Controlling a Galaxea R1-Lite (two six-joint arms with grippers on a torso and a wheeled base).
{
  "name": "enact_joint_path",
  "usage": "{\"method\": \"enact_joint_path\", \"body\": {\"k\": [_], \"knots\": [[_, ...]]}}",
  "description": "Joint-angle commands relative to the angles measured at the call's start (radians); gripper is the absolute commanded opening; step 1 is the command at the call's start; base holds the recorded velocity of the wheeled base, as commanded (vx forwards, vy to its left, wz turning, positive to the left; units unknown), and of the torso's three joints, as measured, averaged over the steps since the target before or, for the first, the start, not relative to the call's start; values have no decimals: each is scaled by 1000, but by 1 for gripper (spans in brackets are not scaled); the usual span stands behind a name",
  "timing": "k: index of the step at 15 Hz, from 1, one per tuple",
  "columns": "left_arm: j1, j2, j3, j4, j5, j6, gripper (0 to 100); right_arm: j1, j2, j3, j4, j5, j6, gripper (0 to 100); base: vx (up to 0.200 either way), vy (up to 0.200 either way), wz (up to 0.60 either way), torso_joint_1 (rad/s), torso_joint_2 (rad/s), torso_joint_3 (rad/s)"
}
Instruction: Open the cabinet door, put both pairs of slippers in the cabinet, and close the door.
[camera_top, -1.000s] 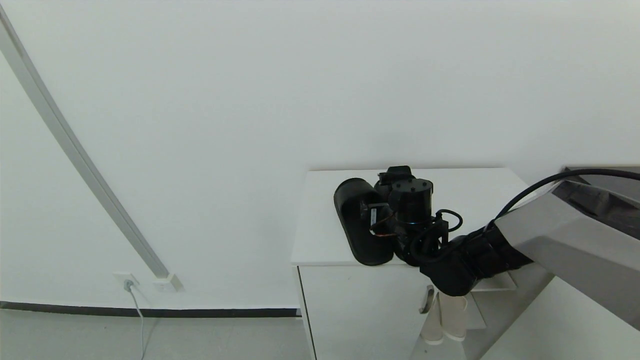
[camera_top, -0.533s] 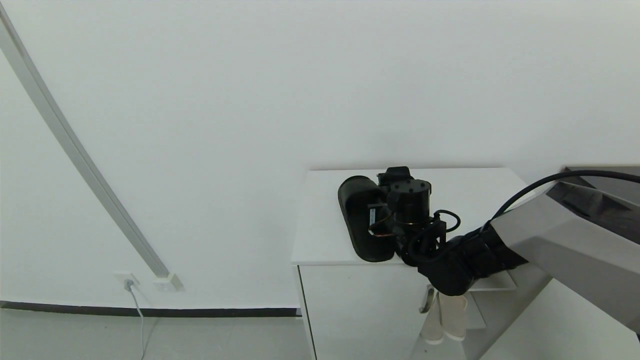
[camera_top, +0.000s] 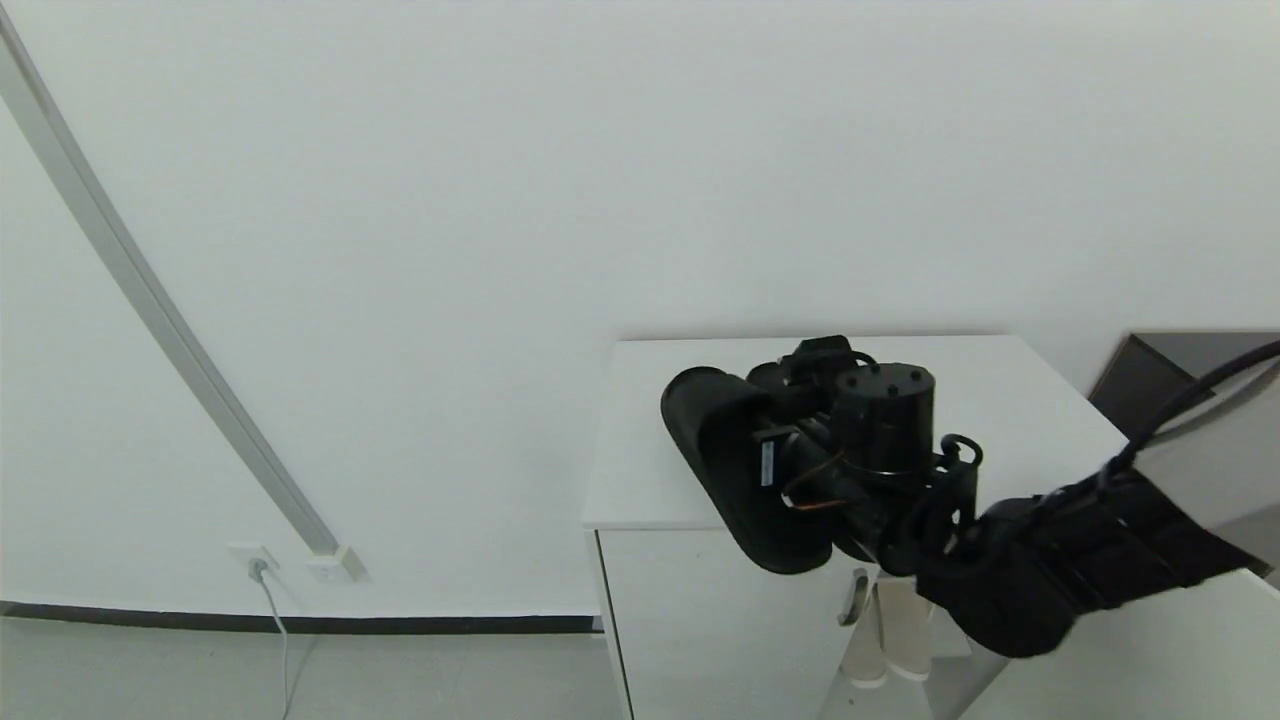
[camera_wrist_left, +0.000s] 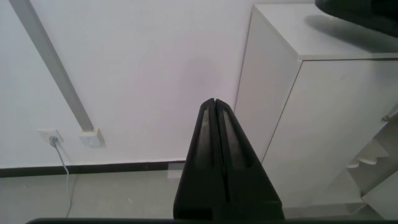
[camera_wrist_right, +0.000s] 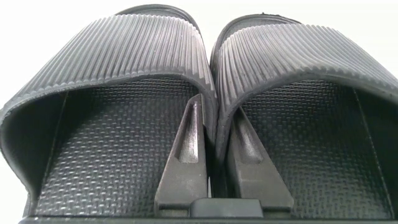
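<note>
Watching from my station, I had a grey wall strip (camera_top: 150, 300) running slantwise down the wall at the far left. A wall socket (camera_top: 252, 560) with a cable plugged in sat near its lower end.

The left hand (camera_wrist_left: 214, 111) hung low in front of that wall, beside the cabinet (camera_top: 690, 620). Its two fingers were pressed flat together with nothing between them.

The cabinet stood against the wall, and its left door panel was shut. Over its top front edge were the black slippers (camera_top: 735, 470), tilted, with their lower end overhanging the cabinet front. I could not tell whether they touched the top.

The right hand (camera_wrist_right: 217, 112) gripped them as a pair. Its fingers (camera_wrist_right: 186, 155) were pushed in under the ribbed straps and pinched the two inner side walls together, one slipper on either side.

Below the right wrist, just beside the metal handle (camera_top: 853, 597), the cabinet's right side stood open. The white slippers (camera_top: 887, 640) were already inside it, side by side on a shelf.
</note>
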Motion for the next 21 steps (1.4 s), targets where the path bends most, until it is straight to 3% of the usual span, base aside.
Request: {"method": "enact_joint_path", "body": {"k": [1,4,13,21], "knots": [[0,1,0,1,0,0,0,52,-233,206,-6,93,0,0,0,0,0,0,0,0],[0,1,0,1,-1,0,0,109,-350,334,0,104,0,0,0,0,0,0,0,0],[0,1,0,1,-1,0,0,140,-365,374,23,98,0,0,0,0,0,0,0,0],[0,1,0,1,-1,0,0,141,-363,380,20,96,0,0,-200,0,0,4,1,2]]}}
